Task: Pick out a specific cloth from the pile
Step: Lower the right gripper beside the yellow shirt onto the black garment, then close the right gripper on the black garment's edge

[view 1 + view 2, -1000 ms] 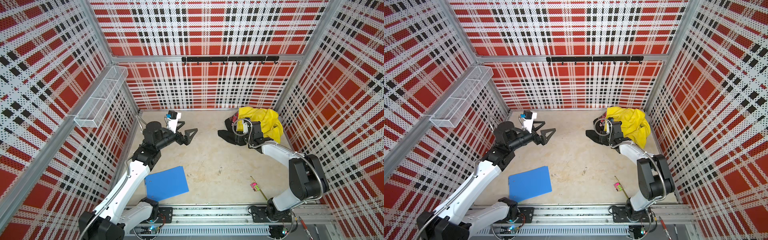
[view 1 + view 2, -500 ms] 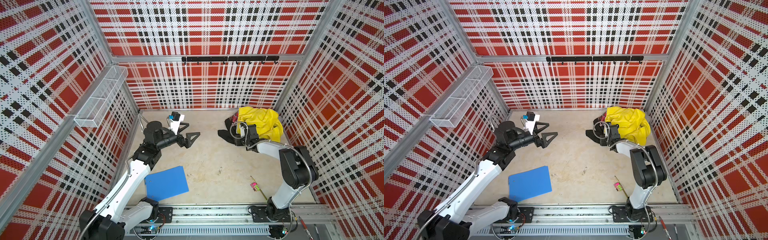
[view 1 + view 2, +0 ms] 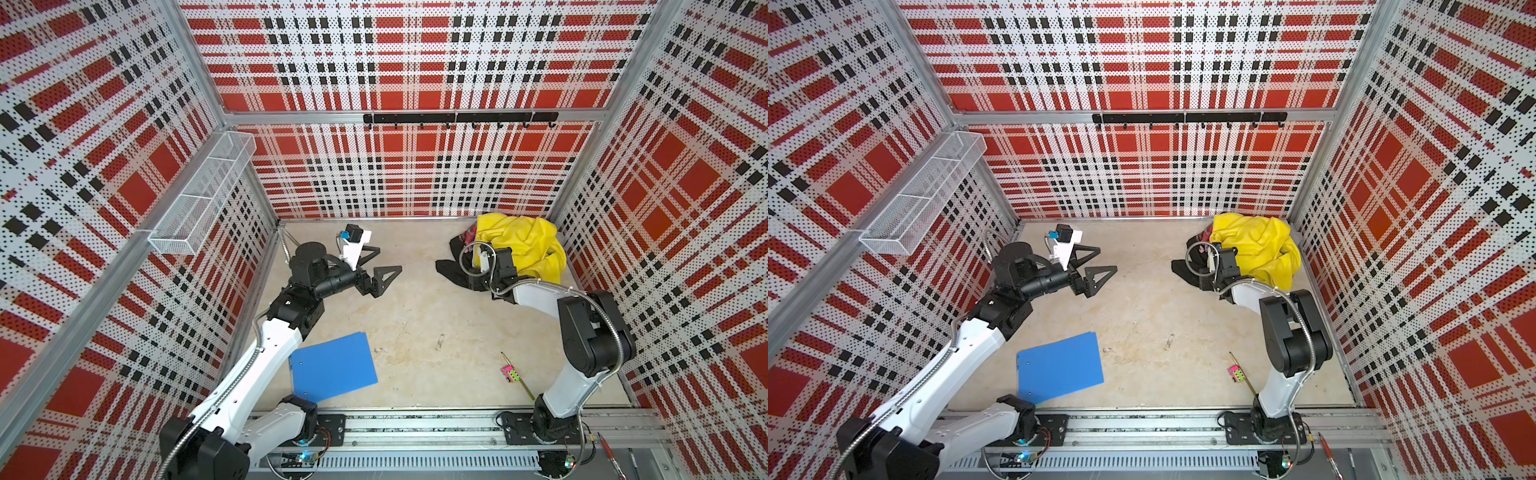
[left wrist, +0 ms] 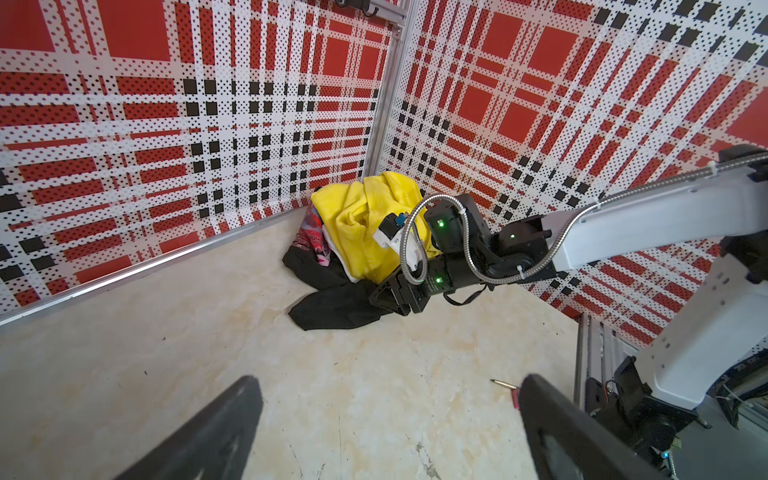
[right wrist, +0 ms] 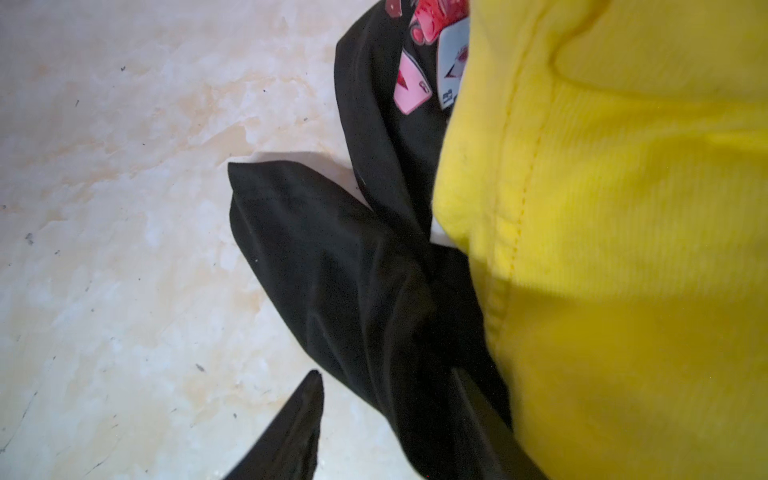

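Handling, my read: cloth is light, limp, zero stiffness. Will drape + stretch, not lift as one piece. Matt fabric, so prob decent friction on pads; not fragile. It sits at the pile's 8 o'clock edge, far-right corner of floor, ~1 o'clock in both top views. Near flap lies free and flat on floor. Far part w/ print runs under yellow cloth. Best hold IMO: bunched ridge where flap narrows, several layers thick, just clear of yellow hem. Pull low toward 8 o'clock. Risk = yellow drags along.

R gripper: jaws apart, straddling flap. One finger over bare floor beside flap edge, other on the black fabric next to yellow hem. Floor shows btwn first finger and fabric, so not clamped yet.
L gripper: jaws wide apart, empty, ~11 o'clock, well apart from pile.

Materials, near→far:
- folder, 7 o'clock: flat stiff blue sheet, rounded corners.
- floor: hard, mottled beige, scuffed.
- cloth: matt black, soft creases; print = pink/red/pale-blue card shapes.
- yellow cloth: thicker, fine ribbed weave, stitched seam, bulky folds. White bit peeks under it.
- walls: perforated plaid panels; wire basket at 10 o'clock, hook rail at 12.
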Tool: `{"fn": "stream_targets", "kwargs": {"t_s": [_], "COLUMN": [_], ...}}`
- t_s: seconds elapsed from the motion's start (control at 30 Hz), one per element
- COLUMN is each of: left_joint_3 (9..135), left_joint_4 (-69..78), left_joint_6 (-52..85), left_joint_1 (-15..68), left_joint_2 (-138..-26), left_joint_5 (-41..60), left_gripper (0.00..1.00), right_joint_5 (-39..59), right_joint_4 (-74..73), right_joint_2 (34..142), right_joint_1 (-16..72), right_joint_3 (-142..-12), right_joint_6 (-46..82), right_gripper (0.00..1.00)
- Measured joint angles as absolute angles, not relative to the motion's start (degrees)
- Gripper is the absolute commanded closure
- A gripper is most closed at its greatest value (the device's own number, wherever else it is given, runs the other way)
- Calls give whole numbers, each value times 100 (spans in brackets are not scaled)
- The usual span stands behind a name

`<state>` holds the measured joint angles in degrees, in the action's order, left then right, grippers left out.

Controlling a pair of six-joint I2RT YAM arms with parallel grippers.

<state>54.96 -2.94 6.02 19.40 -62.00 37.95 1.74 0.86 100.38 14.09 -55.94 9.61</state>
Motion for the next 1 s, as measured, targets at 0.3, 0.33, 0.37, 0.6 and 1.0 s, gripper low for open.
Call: {"fn": "stream_targets", "kwargs": {"t_s": [0.3, 0.33, 0.37, 0.6, 1.0], "left_joint_3": [5496, 5496, 5496, 5496, 5496], "left_joint_4": [-294, -294, -294, -296, -298], "left_joint_6": [604, 604, 604, 602, 589], "left_joint_1": [1962, 1970, 1975, 2025, 2102], "left_joint_2": [-6213, -6213, -6213, -6213, -6215], "left_joint_5": [3798, 3798, 3798, 3787, 3769], "left_gripper": [1, 1, 1, 1, 1], "right_joint_5": [58, 38, 14, -202, -333], "right_joint_4": [106, 108, 106, 150, 276], "right_joint_2": [10245, 10248, 10248, 10235, 9113], "right_joint_1": [1424, 1424, 1426, 1551, 1664], "right_joint_3": [-5627, -5627, -5627, -5640, -5524], "right_joint_6": [967, 961, 980, 961, 1063], "right_gripper": [69, 73, 77, 95, 100]}}
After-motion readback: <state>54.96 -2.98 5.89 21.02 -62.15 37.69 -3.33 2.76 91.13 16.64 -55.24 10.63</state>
